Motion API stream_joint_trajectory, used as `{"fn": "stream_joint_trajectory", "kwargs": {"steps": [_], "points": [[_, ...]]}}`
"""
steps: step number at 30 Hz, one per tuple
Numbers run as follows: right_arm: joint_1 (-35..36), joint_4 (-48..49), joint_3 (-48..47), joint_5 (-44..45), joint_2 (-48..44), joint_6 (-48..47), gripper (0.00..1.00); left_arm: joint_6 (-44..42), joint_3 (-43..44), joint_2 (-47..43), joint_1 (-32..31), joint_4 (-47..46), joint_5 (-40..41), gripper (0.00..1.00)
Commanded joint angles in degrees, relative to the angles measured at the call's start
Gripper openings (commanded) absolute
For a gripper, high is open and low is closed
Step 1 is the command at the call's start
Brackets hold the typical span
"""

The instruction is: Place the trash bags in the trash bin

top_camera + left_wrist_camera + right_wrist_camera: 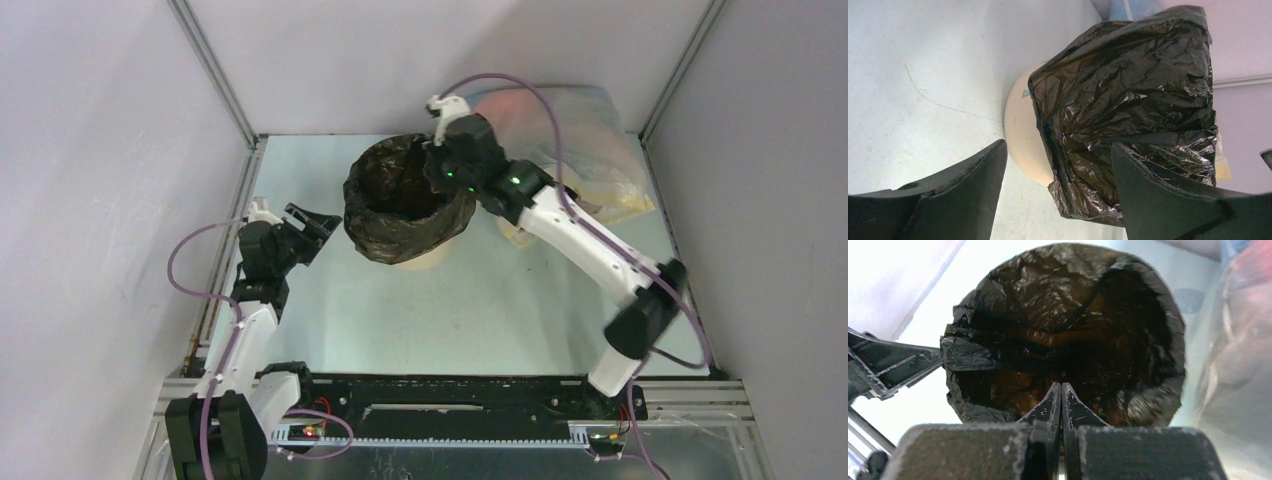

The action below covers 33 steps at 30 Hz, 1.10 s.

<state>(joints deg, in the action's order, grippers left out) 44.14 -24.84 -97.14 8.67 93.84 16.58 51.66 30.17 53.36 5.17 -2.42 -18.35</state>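
The black trash bag [400,200] sits in the tan trash bin [425,255], its mouth open and its edge folded down over the rim, so only the bin's base shows. In the left wrist view the bag [1128,100] covers most of the bin's wall [1023,125]. My left gripper [318,222] is open and empty just left of the bin, jaws wide apart [1058,145]. My right gripper [438,168] is shut over the bag's right rim. Its fingertips [1061,385] meet above the bag's dark inside [1063,330], with nothing visible between them.
A large translucent whitish-yellow bag [590,130] with pinkish contents lies at the back right, close behind my right arm; it also shows in the right wrist view [1243,340]. Metal frame posts and grey walls enclose the pale table [450,310].
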Motion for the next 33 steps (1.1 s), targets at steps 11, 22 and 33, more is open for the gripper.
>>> {"fn": "stream_joint_trajectory", "kwargs": {"steps": [11, 22, 33], "points": [[2.8, -38.8, -40.8, -2.4, 29.7, -11.2, 0.0, -2.5, 0.9, 1.4, -0.3, -4.4, -4.9, 0.81], [1.7, -38.0, -36.0, -8.0, 34.7, -12.9, 0.0, -2.3, 1.6, 4.3, -3.2, -6.1, -3.5, 0.82], [-0.6, -36.2, -35.2, -10.9, 42.4, -13.5, 0.0, -2.2, 1.2, 4.0, -4.5, -6.2, -1.2, 0.81]]}}
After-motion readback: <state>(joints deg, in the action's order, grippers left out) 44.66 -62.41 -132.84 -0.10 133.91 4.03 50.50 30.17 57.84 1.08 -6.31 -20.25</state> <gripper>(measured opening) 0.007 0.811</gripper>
